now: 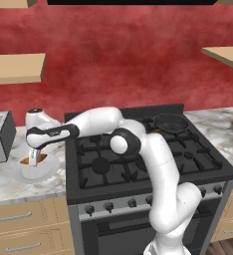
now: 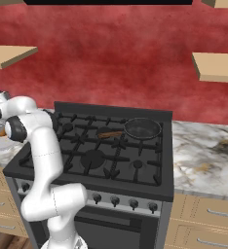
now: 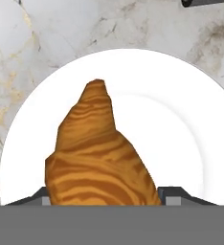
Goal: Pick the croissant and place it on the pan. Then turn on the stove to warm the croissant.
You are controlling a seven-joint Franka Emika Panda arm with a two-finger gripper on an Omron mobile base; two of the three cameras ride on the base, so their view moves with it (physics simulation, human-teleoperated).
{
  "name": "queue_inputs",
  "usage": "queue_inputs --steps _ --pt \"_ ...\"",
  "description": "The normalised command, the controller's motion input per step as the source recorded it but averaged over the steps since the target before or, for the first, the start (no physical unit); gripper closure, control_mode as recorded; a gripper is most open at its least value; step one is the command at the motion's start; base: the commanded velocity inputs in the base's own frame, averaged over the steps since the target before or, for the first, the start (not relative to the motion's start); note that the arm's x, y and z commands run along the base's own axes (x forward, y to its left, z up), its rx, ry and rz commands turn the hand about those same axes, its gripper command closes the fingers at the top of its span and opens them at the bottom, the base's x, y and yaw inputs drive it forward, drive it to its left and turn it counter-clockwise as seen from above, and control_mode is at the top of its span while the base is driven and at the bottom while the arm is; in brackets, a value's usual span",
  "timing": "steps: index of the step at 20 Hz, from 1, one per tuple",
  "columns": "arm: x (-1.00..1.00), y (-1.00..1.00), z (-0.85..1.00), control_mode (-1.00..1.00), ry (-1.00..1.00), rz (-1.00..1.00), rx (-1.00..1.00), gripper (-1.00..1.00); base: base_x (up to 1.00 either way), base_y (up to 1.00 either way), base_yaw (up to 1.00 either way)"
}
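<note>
- Croissant (image 3: 97, 158) lying on the white plate (image 3: 181, 129), on the marble counter (image 1: 4, 182) to the left of the stove (image 1: 138, 164).
- Sitting between the two dark fingertips (image 3: 173, 194) in the hand view, one tip at each flank of the wide middle, one tapered end pointing away.
- Reaching the arm out over the plate from the stove side, with the claw (image 1: 34, 158) pointing down at the pastry in the left base view.
- Pinching the croissant, by the look of it: jaws drawn in to its sides, no gap visible between tips and crust.
- Gripping only the fat middle, so possibly letting the pastry pivot or slide out on the lift.
- Squeezing a soft, rounded shape, so risking a slip if the tips are bearing on the sloping flanks.
- Risking dragging the plate along the counter if the tips are sitting too low.
- Waiting far off: pan (image 1: 171, 122) resting on a rear burner at the other side of the stove, handle pointing toward the middle, so a long carry across the grates with room for a drop.
- Leaving the knobs (image 1: 108, 206) on the silver front untouched for now.
</note>
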Motion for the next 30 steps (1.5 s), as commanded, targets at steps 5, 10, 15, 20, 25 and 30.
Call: queue_inputs --steps 5,10,15,20,25,30 --pt "-0.2 -0.13 0.41 -1.0 0.0 0.0 0.0 1.0 0.0 0.0 0.0" --pt "-0.22 -0.25 0.27 -1.0 0.0 0.0 0.0 1.0 0.0 0.0 0.0" --pt "-0.24 -0.43 0.1 -1.0 -0.02 0.0 0.01 1.0 0.0 0.0 0.0" --pt "-0.27 -0.59 0.18 -1.0 -0.02 0.0 0.01 1.0 0.0 0.0 0.0" --pt "-0.26 -0.6 0.2 -1.0 -0.03 0.0 0.02 1.0 0.0 0.0 0.0" --pt "-0.23 -0.67 0.35 -1.0 -0.04 0.0 0.07 1.0 0.0 0.0 0.0"
